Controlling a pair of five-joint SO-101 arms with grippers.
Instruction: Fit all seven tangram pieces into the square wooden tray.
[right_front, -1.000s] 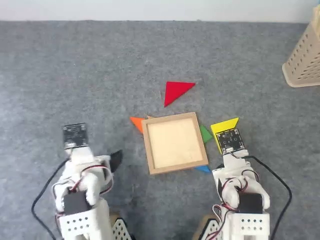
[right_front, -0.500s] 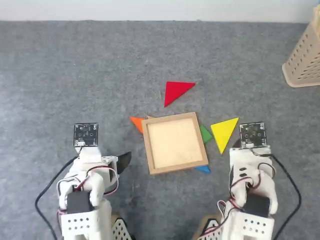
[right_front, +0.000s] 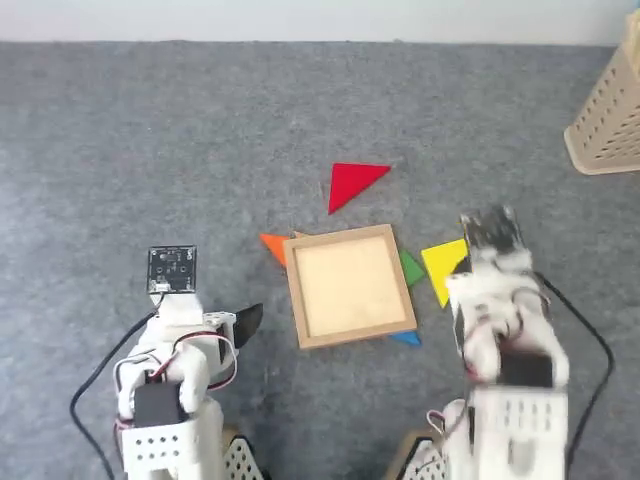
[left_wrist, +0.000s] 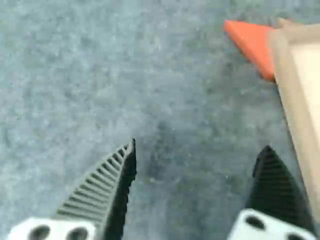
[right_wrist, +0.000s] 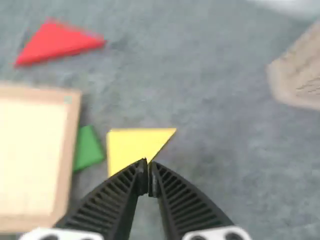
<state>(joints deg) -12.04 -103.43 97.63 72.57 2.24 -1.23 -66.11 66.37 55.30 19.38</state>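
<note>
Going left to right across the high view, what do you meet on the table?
left arm → orange triangle → wooden tray → green piece → yellow triangle → right arm → perforated basket

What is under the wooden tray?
An orange piece, a green piece and a blue piece stick out from beneath the tray. Their covered parts, and anything else below, are hidden.

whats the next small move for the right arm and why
Probably open the right gripper: its jaws are shut, tips over the edge of the yellow triangle, which lies outside the wooden tray, so it likely must open before grasping it.
</note>
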